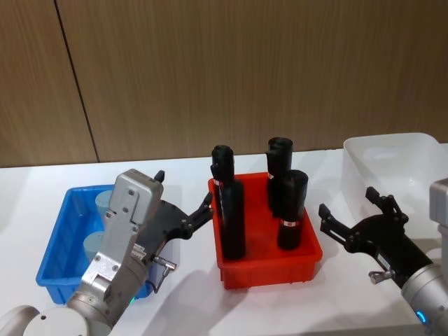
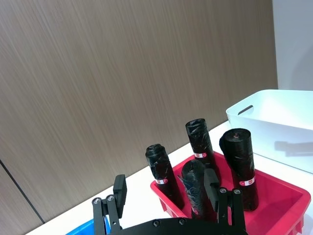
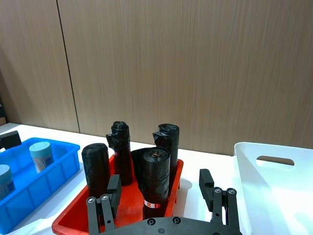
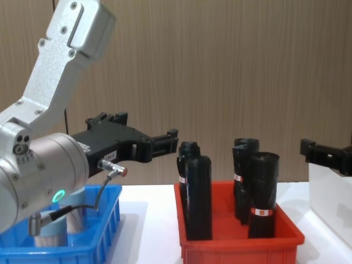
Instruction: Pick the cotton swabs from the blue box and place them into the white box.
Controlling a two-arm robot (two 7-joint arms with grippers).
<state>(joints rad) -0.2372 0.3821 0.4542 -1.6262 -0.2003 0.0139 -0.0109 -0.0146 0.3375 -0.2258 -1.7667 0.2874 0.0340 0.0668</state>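
Two cotton swabs tubs (image 1: 105, 201) (image 1: 94, 245) with pale lids stand in the blue box (image 1: 57, 245) at the left. In the right wrist view the same cotton swabs (image 3: 40, 155) rise above the blue box's (image 3: 58, 166) wall. My left gripper (image 1: 183, 187) hovers open and empty above the blue box's right side, pointing toward the red bin. The left gripper (image 4: 148, 125) sits well above the tubs (image 4: 77, 217) in the chest view. My right gripper (image 1: 346, 199) is open and empty, held just left of the white box (image 1: 392, 161) at the right.
A red bin (image 1: 269, 269) holding several tall black rolls (image 1: 232, 217) stands between the blue box and the white box. Both grippers' open fingers (image 2: 120, 188) (image 3: 113, 188) face this bin. A wooden wall runs behind the white table (image 1: 189, 308).
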